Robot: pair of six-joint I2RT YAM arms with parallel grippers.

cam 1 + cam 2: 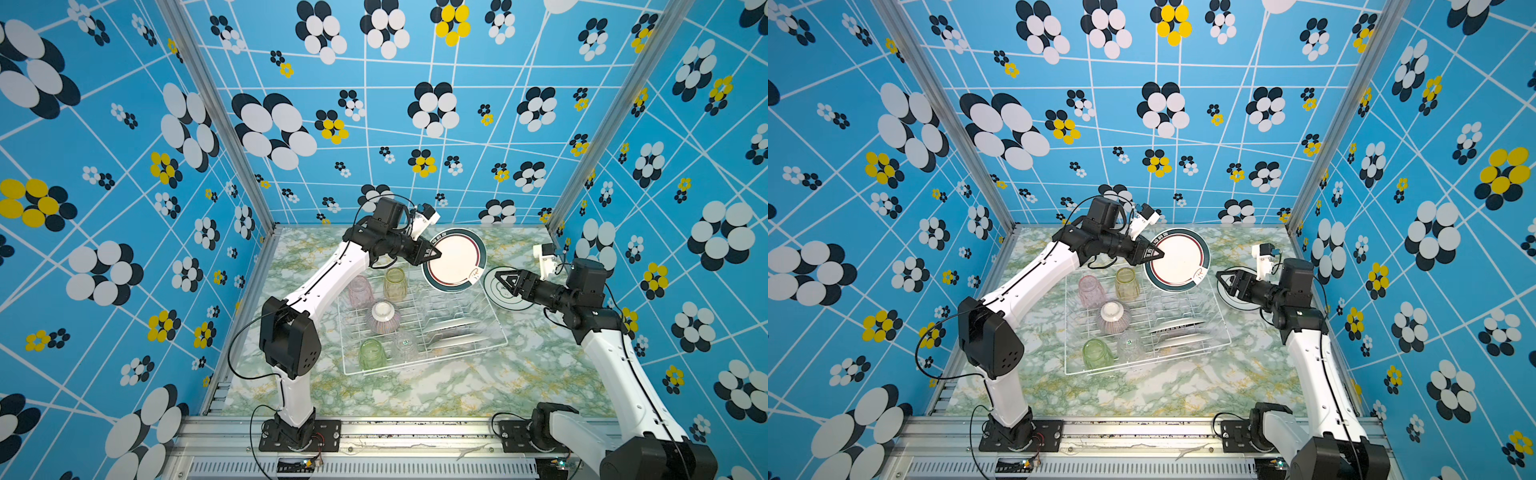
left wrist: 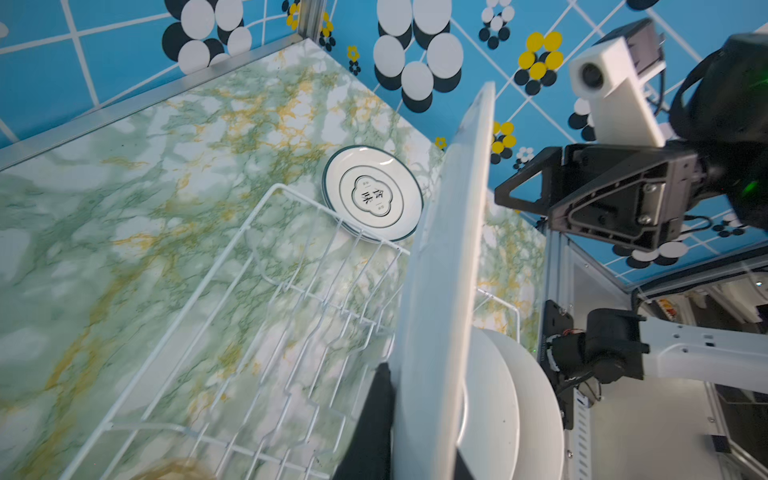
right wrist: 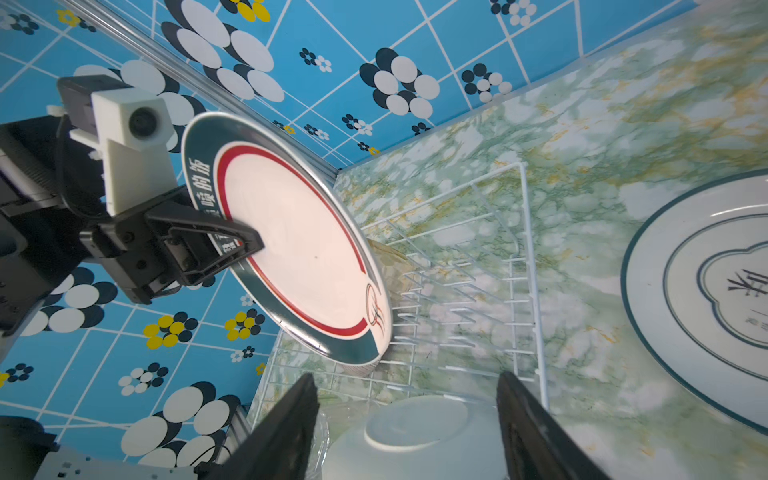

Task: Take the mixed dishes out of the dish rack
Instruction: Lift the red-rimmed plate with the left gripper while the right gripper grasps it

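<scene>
Pinched at its rim in the left claw (image 1: 434, 253), jaws closed tight on it: a green-rimmed plate (image 1: 457, 262), tilted on edge, clear of the dish rack (image 1: 457, 353) and hanging over its far end, just below and right of centre in both top views. To the right, the right claw (image 1: 500, 279), spread wide and empty, hovering over a second plate (image 1: 498, 301) lying flat on the marble-patterned worktop (image 1: 415, 395) beside the rack. Left in the rack: two more plates (image 1: 455, 328) upright in the dividers, an upturned striped bowl (image 1: 383, 318), four glass tumblers (image 1: 372, 353). Likely stiff, glazed and slick, heavy for a one-edge pinch, apt to swing or slip, breakable if dropped. Best taken deep across the rim, or squarely on the opposite edge for a handover; best set down low and flat, not released from height.
</scene>
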